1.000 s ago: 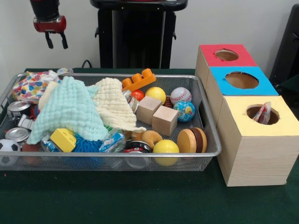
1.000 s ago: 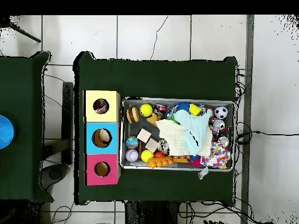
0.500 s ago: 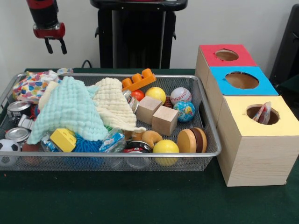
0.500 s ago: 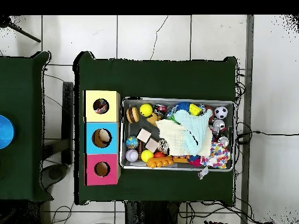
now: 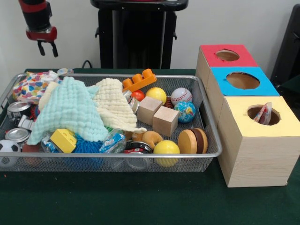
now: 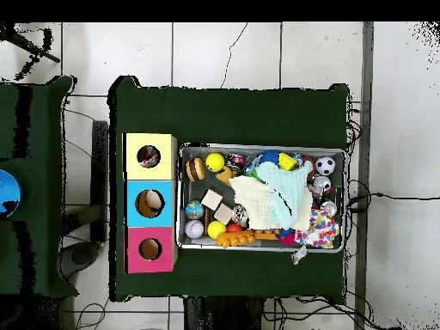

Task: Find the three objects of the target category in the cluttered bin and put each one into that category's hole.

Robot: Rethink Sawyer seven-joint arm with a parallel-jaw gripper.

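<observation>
My gripper [image 5: 47, 48] hangs low beyond the far left corner of the wire bin [image 5: 206, 112], open and holding nothing. The bin holds a mint cloth [image 5: 68, 110] and a cream cloth [image 5: 112, 105] draped over other items, two wooden cubes [image 5: 165, 120], a baseball [image 5: 181, 95], a globe ball [image 5: 185, 111], yellow balls [image 5: 166, 147], an orange brick [image 5: 138, 79] and tins [image 5: 18, 135]. Beside the bin stand three boxes with round holes: red [image 5: 227, 55], blue [image 5: 242, 80] and yellow [image 5: 262, 115]. A packet [image 5: 265, 112] sticks out of the yellow hole.
A patterned cloth [image 5: 32, 86] lies in the bin's far left corner, a soccer ball [image 5: 8, 147] at its near left. In the overhead view the bin [image 6: 261, 148] sits right of the boxes [image 6: 149, 203] on the green table [image 6: 232, 112].
The gripper has come down and drifted left in the front view, still open. Nothing in the bin or the boxes has moved.
</observation>
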